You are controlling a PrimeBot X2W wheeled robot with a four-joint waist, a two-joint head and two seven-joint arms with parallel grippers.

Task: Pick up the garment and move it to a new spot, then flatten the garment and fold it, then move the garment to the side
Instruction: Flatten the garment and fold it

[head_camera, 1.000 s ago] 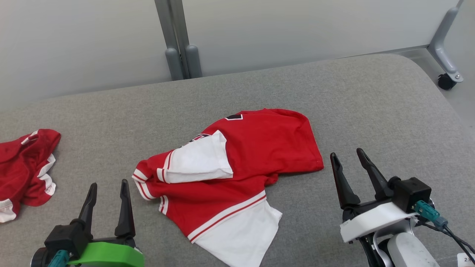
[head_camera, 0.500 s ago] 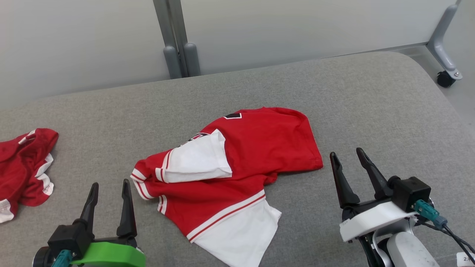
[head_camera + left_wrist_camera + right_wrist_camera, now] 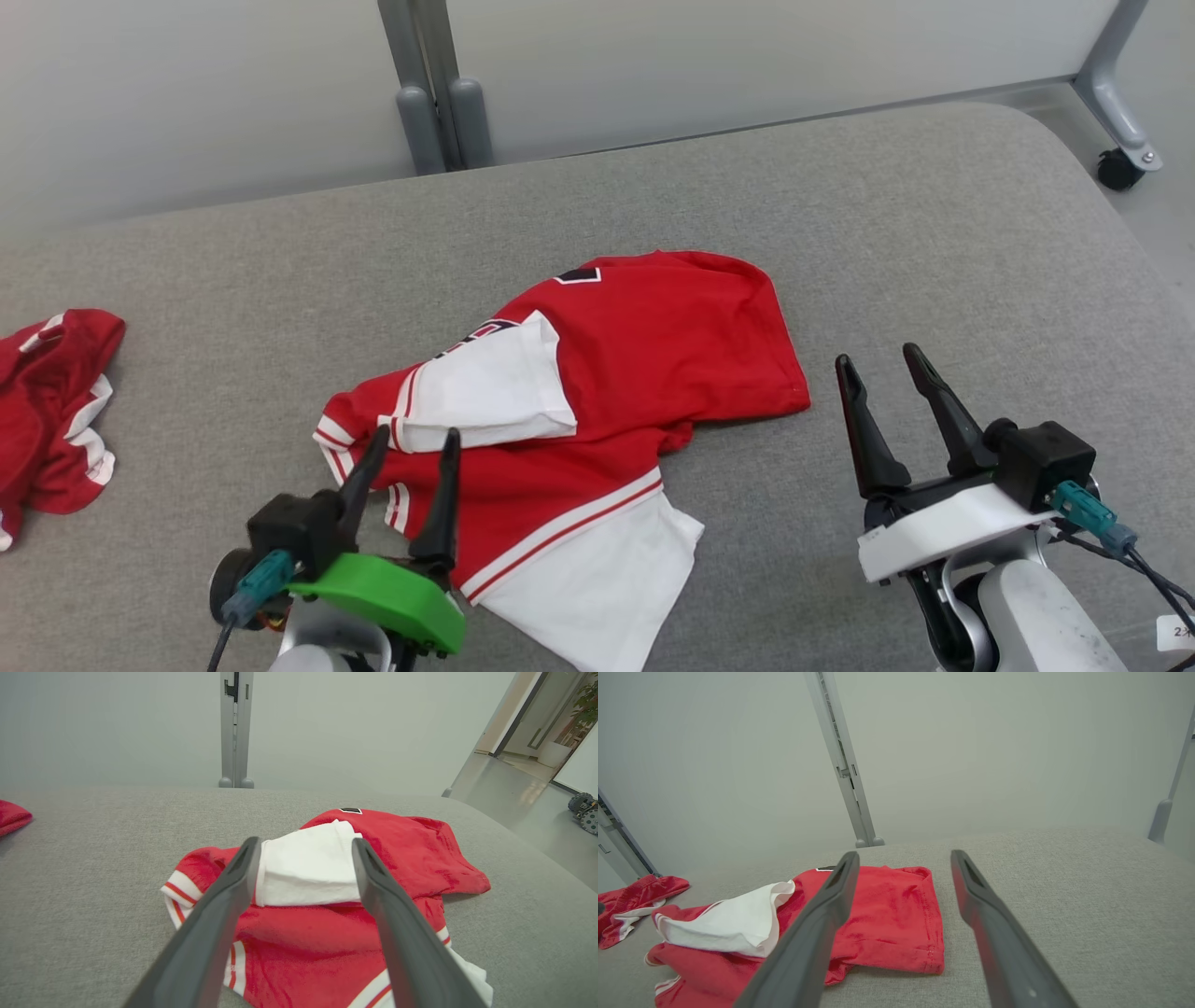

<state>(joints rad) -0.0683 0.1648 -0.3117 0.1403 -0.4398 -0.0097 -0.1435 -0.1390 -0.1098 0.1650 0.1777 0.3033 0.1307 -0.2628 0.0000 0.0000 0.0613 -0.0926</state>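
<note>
The crumpled garment (image 3: 653,355) lies just ahead of the wide-spread left gripper (image 3: 417,434).

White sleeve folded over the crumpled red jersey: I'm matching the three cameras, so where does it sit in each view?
Head view: white sleeve of the red jersey, centre-left, by the left gripper.
Left wrist view: centre, between that gripper's fingers.
Right wrist view: lower left.
Shared landmark: grey upright post behind the grey padded surface.

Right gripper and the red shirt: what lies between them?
Nothing but bare grey padded surface, seen in the head view, between the right gripper and the red shirt.
</note>
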